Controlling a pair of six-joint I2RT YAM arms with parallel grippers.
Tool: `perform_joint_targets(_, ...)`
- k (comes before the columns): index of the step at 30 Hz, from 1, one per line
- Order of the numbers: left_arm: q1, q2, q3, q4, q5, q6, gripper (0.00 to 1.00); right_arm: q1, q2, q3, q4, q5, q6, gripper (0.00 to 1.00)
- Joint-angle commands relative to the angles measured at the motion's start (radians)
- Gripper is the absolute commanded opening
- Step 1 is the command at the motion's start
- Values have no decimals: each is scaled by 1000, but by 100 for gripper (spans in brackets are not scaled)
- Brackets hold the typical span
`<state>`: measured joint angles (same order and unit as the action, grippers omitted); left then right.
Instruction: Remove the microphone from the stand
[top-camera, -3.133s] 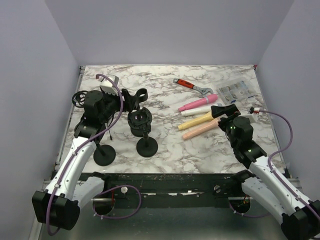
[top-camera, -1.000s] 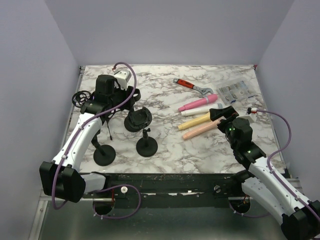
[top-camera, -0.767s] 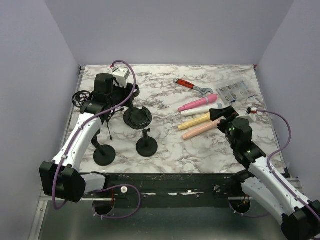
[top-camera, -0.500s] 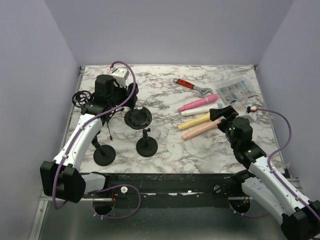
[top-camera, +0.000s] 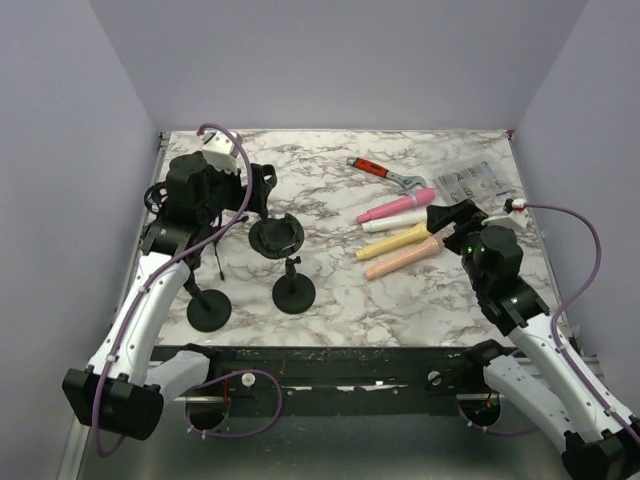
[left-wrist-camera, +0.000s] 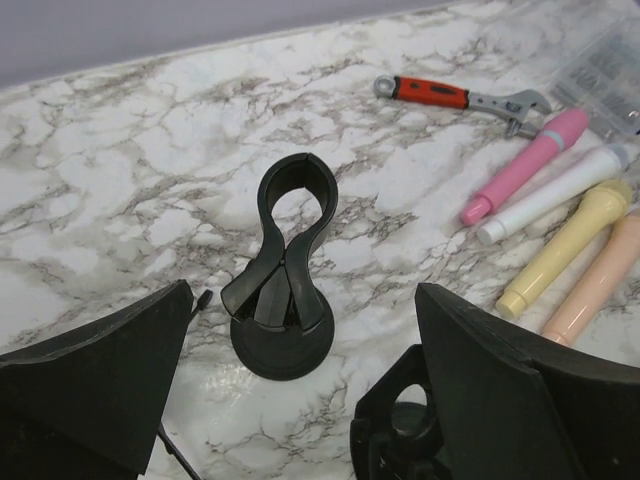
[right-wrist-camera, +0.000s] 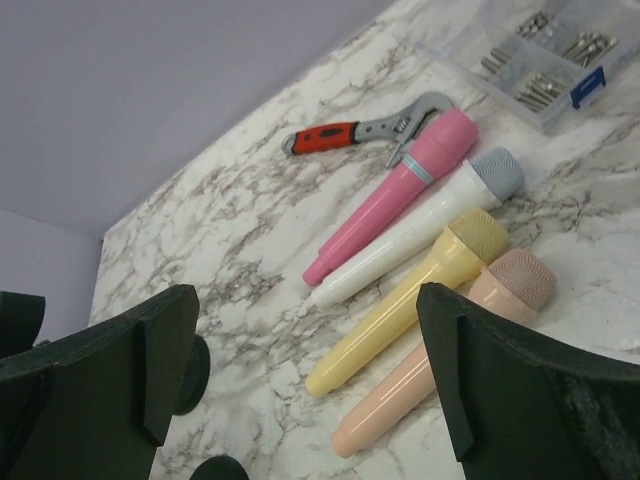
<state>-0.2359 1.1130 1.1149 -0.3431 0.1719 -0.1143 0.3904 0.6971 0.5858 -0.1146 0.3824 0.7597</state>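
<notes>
No microphone sits in any stand. Several microphones lie right of centre: pink, white, yellow and peach; they also show in the right wrist view, pink. A black clip holder on a round foot rests on the table, and shows in the left wrist view. A bare stand post on its base is just in front of it. My left gripper is open and empty above the clip holder. My right gripper is open and empty near the microphones.
A second black stand stands at the front left, with a thin black tripod behind it. A red-handled wrench and a clear box of screws lie at the back right.
The left gripper took the clip holder off the stand post, set it on the table and let go. It has now drawn back to the left. The right gripper has shifted slightly right.
</notes>
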Motion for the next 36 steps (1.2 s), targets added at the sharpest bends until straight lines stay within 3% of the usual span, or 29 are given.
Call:
perform_joint_targets(1,4,-129,40,21,19,-47,98,-5,-49,102,-71,55,-123,100)
perform_joint_targets(13,3,-483,73,69,-10,-123,98,-6,-77,475,-394,177,-255,100)
perform_joint_targets(22,3,-730,31,122,-93,-98,99,-6,-123,673,-521,218,-368,100)
perform_joint_targets(29,3,-834,21,132,-141,-79,98,-6,-186,748,-546,249,-396,100)
perform_joint_targets(36,3,-844,21,105,-154,-78,98,-6,-224,760,-531,263,-420,100)
